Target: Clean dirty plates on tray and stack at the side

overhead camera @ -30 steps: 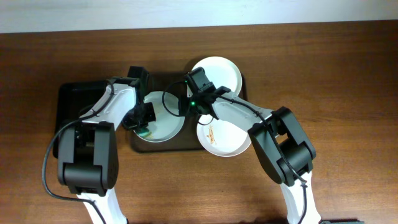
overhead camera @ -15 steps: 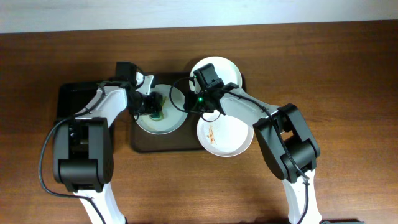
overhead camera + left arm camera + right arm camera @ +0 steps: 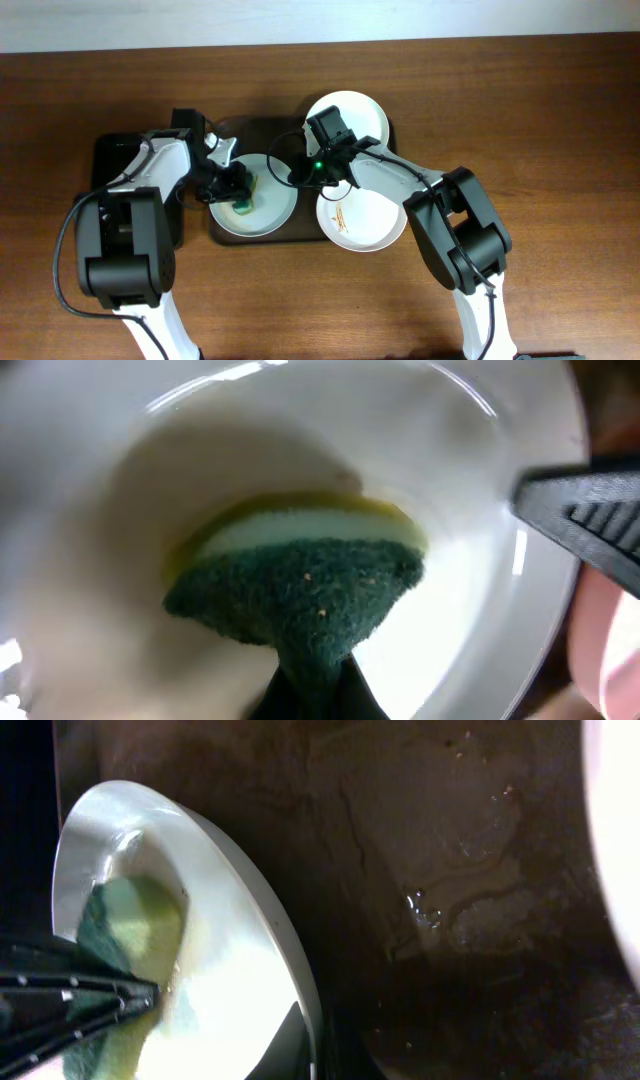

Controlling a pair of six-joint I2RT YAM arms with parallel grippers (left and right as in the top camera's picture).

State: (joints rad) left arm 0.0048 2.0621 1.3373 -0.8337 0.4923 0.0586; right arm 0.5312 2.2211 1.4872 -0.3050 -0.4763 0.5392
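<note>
We see the left gripper (image 3: 310, 698) clamped on a green-faced sponge (image 3: 300, 585), which is pressed into the plate (image 3: 110, 510). The right gripper (image 3: 300, 172) pinches that plate's rim above the tray (image 3: 285, 234). Both arms reach inward over the tray's left half, elbows bent.

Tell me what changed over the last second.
The left tool, shut on the sponge, swept it over the plate from the near-left part toward the far side, then back. The right tool kept hold of its right rim. The other two plates and the tray kept their places.
</note>
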